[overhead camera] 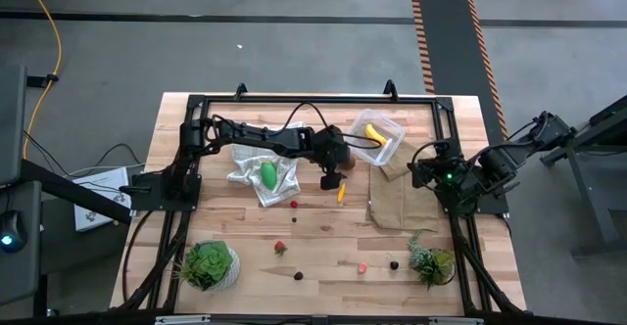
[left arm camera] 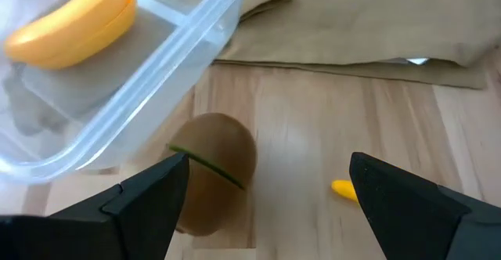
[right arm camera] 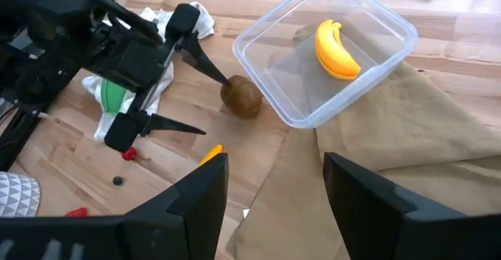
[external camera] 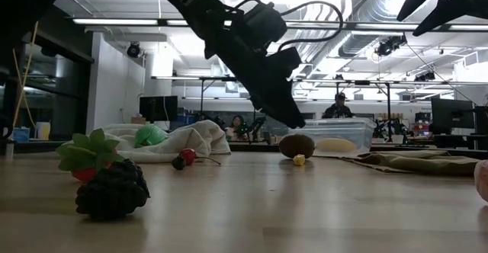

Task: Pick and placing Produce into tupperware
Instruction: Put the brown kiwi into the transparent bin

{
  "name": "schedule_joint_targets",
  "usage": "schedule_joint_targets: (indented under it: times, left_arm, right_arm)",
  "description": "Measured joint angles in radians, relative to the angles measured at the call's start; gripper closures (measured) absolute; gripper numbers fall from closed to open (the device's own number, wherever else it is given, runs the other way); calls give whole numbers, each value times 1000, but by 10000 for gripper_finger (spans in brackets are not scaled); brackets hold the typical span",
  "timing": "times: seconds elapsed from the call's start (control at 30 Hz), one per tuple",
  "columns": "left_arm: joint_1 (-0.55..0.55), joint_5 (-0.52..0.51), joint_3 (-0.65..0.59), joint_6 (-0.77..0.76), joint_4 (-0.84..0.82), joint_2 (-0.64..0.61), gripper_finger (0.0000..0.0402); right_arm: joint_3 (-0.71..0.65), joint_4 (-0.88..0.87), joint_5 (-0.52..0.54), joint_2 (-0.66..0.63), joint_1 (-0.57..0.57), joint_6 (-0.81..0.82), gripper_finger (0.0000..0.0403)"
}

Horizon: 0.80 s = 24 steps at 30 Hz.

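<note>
Both fingers of my left gripper [left arm camera: 266, 193] are spread wide beside the kiwi [left arm camera: 215, 166], probably light, rigid, slippery, best pinched across its middle.

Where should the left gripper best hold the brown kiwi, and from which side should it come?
Probably from above, across the kiwi's round middle. The tupperware wall sits close beside it, so the open left gripper should keep one finger clear of that wall.

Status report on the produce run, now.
Left gripper open beside the kiwi, not gripping. Right gripper open, waiting over the brown cloth. Banana in the tupperware. Nothing blocking.
</note>
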Motion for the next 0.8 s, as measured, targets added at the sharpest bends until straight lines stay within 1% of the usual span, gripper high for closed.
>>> schedule_joint_targets:
  times: [0.07,0.37,0.63,0.8]
  left_arm:
    - [0,-22,0,-8,-3,0,60]
    - [1,-35,0,-71,-57,0,60]
    - [1,-86,0,-73,-53,0,60]
    - [0,-88,0,-75,-54,1,60]
  right_arm:
    - [0,4,0,0,0,-8,203]
    - [0,41,1,0,0,-58,203]
    - [0,42,1,0,0,-70,203]
    - [0,53,4,0,0,-82,203]
